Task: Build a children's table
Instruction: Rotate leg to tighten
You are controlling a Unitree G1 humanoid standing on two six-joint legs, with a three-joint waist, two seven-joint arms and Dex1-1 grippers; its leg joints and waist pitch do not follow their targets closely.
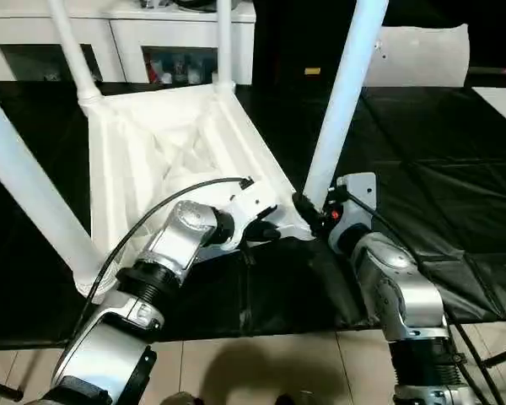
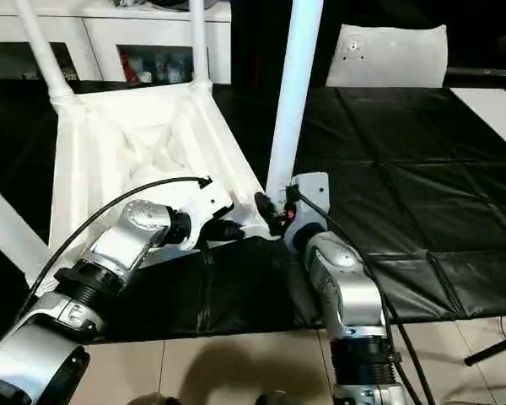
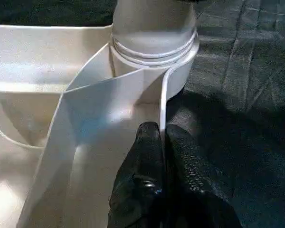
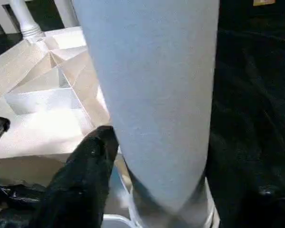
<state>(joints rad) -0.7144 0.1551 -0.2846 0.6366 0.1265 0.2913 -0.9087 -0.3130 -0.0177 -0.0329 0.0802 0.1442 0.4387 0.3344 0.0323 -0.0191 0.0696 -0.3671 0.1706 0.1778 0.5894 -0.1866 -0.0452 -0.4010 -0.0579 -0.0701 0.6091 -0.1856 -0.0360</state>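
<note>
From the head camera's left eye, the all-white plastic children's table (image 1: 173, 148) lay upside down on the black padded mat (image 1: 438, 169), its X-ribbed underside facing up and four long tapered round legs standing in the corner sockets, all cut off by the picture's edges. The left gripper (image 1: 268, 231) reached across the near edge of the tabletop, close to the nearest white leg (image 1: 341, 101), while the right gripper (image 1: 314, 213) sat at the base of that same leg. White cabinets with glass doors (image 1: 135, 46) stood behind the mat, and a flat white rectangular panel (image 1: 422, 52) leaned at the far right. The right eye gave the same layout, with a pale tiled floor (image 2: 236, 371) below the mat's near edge. The left wrist camera showed what the head views could not: the left gripper's black fingers (image 3: 147, 156) were pressed on either side of the thin upright rim of the tabletop, pinching it just beside the round corner socket (image 3: 154, 57) with its ringed collar. In the right wrist camera the leg rose wide and close; one black finger (image 4: 92, 164) lay against its side, and the other was hard to make out, so this view did not show a grip closed around it.
</note>
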